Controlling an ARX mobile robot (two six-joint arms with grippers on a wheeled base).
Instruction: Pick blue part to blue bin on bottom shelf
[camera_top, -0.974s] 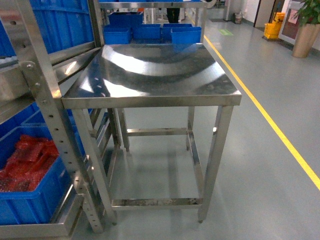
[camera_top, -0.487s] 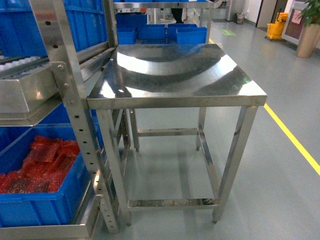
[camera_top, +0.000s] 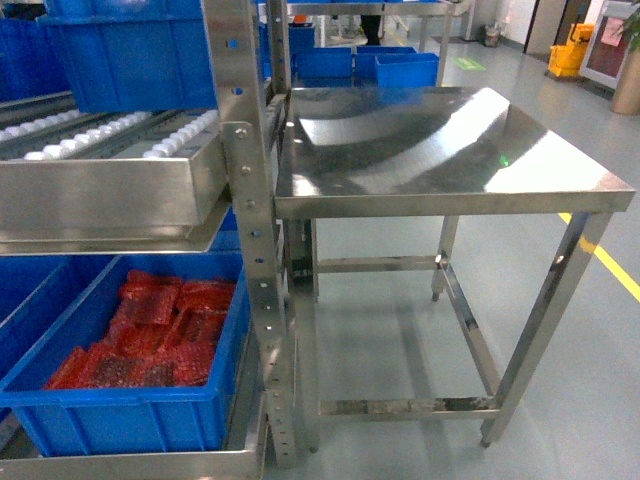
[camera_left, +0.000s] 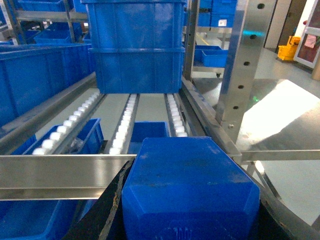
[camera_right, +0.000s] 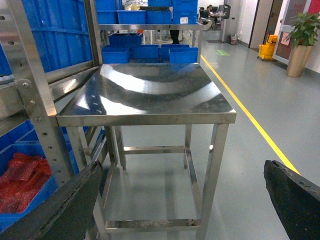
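A chunky blue part fills the bottom of the left wrist view, and my left gripper is shut on it, one black finger against each side. It hangs just before a flat steel rail of a roller tier. Low at the left of the head view the bottom shelf carries a blue bin holding red bagged pieces. That bin also shows in the right wrist view. My right gripper is open, with only the steel table's legs and lower bars and floor seen between its fingers. Neither gripper shows in the head view.
A steel table stands right of the rack's perforated upright. White roller rails carry large blue crates, and small blue bins show below through the gaps. A yellow floor line runs past the table.
The head view has swung left: the table slid toward the right of the frame and the rack, its roller tier and the bin of red pieces came further into view.
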